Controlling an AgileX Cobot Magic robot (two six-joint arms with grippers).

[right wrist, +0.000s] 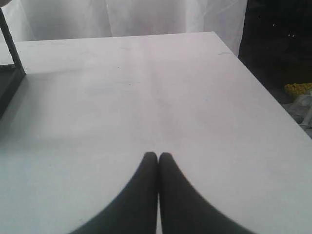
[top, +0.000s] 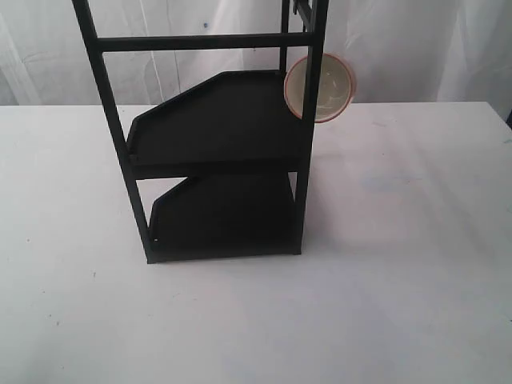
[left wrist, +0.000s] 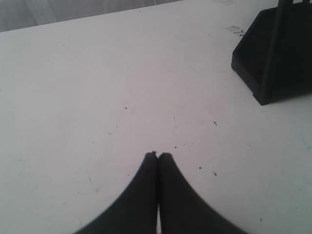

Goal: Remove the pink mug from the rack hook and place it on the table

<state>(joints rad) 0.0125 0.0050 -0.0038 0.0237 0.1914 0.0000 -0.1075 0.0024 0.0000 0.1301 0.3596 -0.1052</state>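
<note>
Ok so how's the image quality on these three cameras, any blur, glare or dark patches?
Exterior view: soft focus, the black rack so dark its shelves lose detail, the pink mug bright inside. Left wrist view: left fingers blur near the lens, specks on the table are sharp. Right wrist view: right fingers blurred too, the area past the table edge almost black.
</note>
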